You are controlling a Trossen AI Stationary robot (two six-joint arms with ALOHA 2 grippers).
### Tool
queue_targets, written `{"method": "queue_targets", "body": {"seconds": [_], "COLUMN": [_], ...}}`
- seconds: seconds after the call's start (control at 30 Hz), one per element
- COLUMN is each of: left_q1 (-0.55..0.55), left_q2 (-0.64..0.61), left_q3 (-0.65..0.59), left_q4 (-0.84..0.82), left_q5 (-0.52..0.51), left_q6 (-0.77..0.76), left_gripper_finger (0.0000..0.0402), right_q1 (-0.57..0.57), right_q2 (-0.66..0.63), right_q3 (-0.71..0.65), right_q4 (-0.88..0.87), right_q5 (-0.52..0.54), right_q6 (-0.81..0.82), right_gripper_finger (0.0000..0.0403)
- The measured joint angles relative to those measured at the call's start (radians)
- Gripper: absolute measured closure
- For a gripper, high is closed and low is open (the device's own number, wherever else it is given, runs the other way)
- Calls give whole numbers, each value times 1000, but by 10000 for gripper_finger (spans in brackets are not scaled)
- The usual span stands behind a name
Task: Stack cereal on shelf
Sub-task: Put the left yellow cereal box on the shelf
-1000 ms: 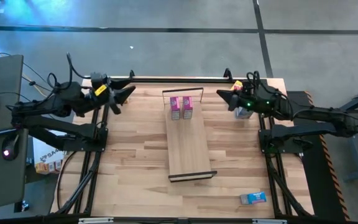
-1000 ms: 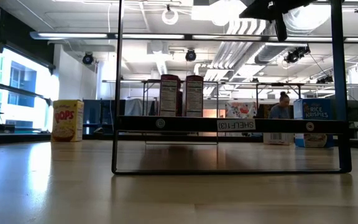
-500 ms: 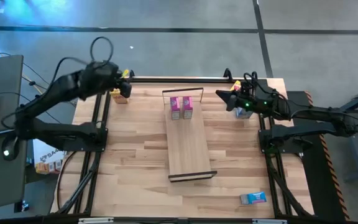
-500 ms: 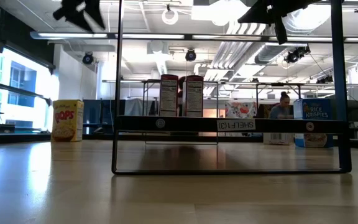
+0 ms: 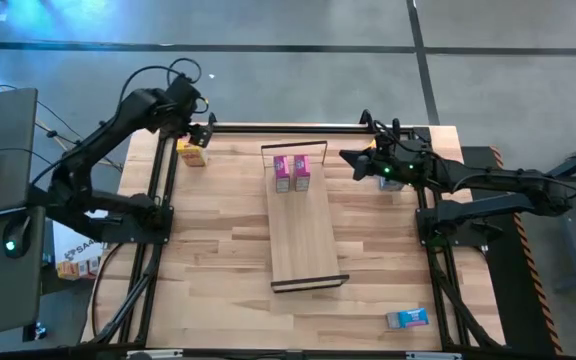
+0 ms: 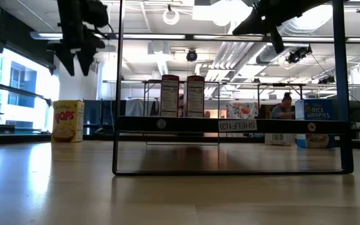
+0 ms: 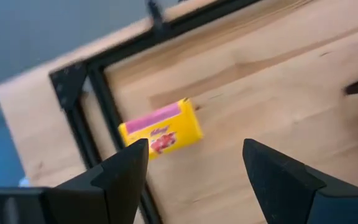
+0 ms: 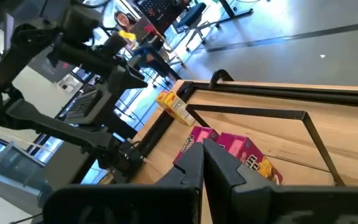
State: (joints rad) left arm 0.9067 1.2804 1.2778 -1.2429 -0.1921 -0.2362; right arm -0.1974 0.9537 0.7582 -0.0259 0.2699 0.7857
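A yellow cereal box (image 5: 193, 153) stands on its base near the table's far-left corner, also in the low view (image 6: 68, 120) and the left wrist view (image 7: 160, 129). My left gripper (image 5: 204, 133) hangs open above it, fingers pointing down (image 6: 74, 53), touching nothing (image 7: 196, 149). The shelf (image 5: 303, 235) lies mid-table with two pink boxes (image 5: 292, 172) upright on its far end (image 8: 229, 152). My right gripper (image 5: 345, 155) is shut, raised right of the shelf's far end (image 8: 201, 148). A light blue box (image 5: 406, 318) lies flat near the near-right corner. Another (image 6: 314, 122) stands at the far right.
Black frame rails (image 5: 288, 127) run along the table's far edge and down both sides past the arm bases. Bare tabletop (image 5: 213, 240) lies between the shelf and the left rail. A person (image 6: 285, 106) sits in the room beyond the table.
My left arm has swung down and toward the table's far-left corner, turning from level, aimed at the shelf, to pointing down over the yellow box. My right gripper has edged left toward the shelf's far end. No box has moved.
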Motion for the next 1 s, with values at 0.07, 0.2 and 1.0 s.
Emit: {"method": "queue_targets", "body": {"seconds": [0.07, 0.2, 1.0], "left_q1": [7, 12, -127], "left_q2": [20, 17, -294], "left_q3": [-1, -52, -451], "left_q4": [-11, 94, 422], "left_q5": [-10, -16, -255], "left_q6": [-40, -194, -1504], "left_gripper_finger": [147, 147, 147], "right_q1": [0, 0, 0], "right_q2": [3, 3, 3], "right_q3": [0, 0, 0], "right_q4": [0, 0, -1], "right_q5": [0, 0, -11], "right_q6": [3, 0, -27], "right_gripper_finger": [402, 402, 402]}}
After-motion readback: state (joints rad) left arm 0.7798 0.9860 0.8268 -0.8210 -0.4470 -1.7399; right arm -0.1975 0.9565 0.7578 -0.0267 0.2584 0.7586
